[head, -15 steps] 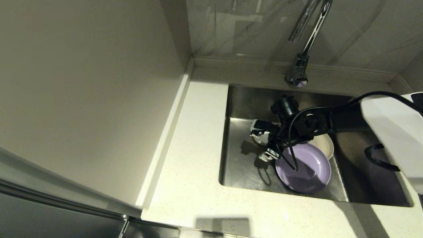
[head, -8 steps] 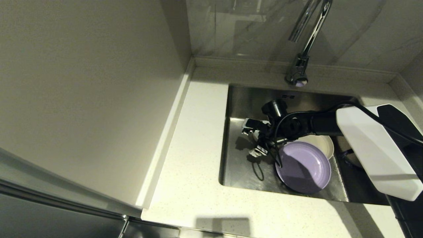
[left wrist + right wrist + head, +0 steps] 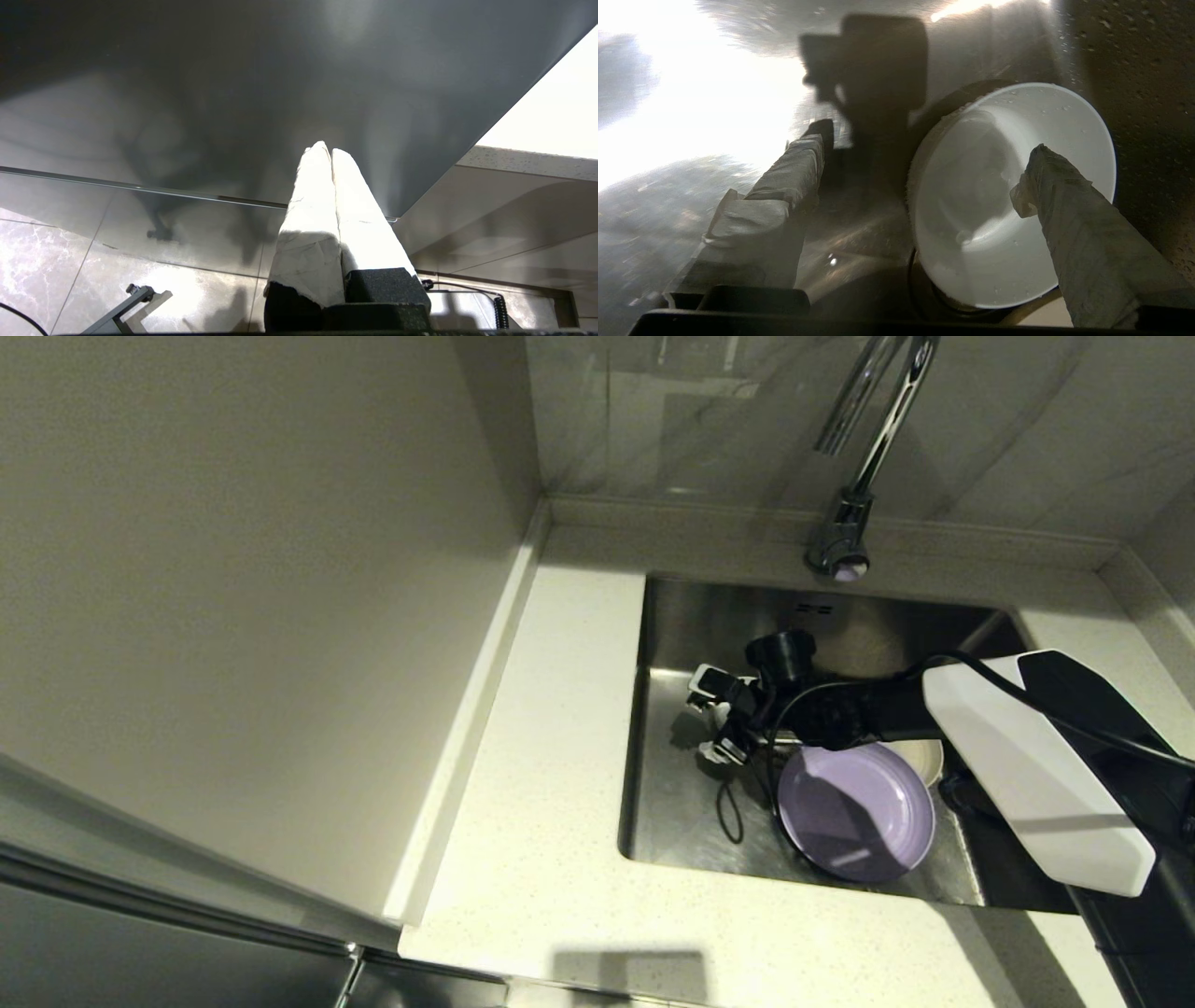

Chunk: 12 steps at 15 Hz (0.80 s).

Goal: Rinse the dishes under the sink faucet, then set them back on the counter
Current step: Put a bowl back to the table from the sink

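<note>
The white bowl (image 3: 1013,196) sits down in the sink (image 3: 672,803), tilted on its side with its open mouth toward my wrist camera and water beads on its inner wall; in the head view it is almost wholly hidden behind my right pincer (image 3: 714,719), left of centre in the basin. The lavender plate (image 3: 857,814) lies just to the lower right of it, overlapping the beige plate (image 3: 924,758), of which only a sliver shows at its upper right edge.

My right pincer is spread wide and holds nothing: in the wrist view one taped finger (image 3: 1069,219) hangs in front of the bowl's hollow, the other (image 3: 784,186) well off to the left over bare steel.

Over the last second my forearm has swung lower in the frame and the pincer has slid up and left, over the bowl toward its left side. I judge I am lining up to take the bowl by its rim.

The faucet (image 3: 854,476) stands at the upper edge, the counter (image 3: 560,728) to the left carries no dish yet. My left pincer (image 3: 327,154) is parked away from the sink, fingers pressed together.
</note>
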Available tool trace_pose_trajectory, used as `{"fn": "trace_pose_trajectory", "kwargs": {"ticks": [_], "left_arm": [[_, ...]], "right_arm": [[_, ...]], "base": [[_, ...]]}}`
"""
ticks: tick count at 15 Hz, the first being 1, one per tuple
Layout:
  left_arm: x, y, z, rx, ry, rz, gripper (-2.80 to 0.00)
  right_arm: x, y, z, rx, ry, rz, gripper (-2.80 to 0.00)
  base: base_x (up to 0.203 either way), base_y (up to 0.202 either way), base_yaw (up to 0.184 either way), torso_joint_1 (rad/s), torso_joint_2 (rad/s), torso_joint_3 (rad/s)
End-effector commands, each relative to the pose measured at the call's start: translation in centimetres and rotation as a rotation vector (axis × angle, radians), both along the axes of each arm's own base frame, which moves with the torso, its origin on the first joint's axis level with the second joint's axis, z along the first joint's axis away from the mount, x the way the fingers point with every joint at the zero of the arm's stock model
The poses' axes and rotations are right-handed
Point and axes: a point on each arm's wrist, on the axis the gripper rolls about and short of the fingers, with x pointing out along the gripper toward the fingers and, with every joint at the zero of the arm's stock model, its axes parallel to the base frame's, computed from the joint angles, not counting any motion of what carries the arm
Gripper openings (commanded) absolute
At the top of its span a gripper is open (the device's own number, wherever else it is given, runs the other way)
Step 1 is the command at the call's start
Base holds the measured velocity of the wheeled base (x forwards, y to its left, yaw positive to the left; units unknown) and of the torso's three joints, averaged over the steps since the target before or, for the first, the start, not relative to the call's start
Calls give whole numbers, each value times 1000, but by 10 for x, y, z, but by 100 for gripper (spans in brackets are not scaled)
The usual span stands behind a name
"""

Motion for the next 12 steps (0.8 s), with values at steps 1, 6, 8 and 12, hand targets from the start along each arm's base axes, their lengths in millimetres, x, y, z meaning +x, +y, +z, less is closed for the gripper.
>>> {"fn": "trace_pose_trajectory", "kwargs": {"ticks": [1, 6, 8, 12], "left_arm": [[0, 0, 0, 0, -2, 0, -280], [0, 0, 0, 0, -2, 0, -280], [0, 0, 0, 0, -2, 0, -280], [0, 0, 0, 0, -2, 0, -280]], "right_arm": [[2, -8, -11, 6, -34, -13, 0], [9, -23, -23, 6, -28, -48, 0], [10, -26, -25, 5, -25, -54, 0], [9, -28, -27, 3, -15, -56, -280]], "base": [[0, 0, 0, 0, 0, 0], [0, 0, 0, 0, 0, 0], [0, 0, 0, 0, 0, 0], [0, 0, 0, 0, 0, 0]]}}
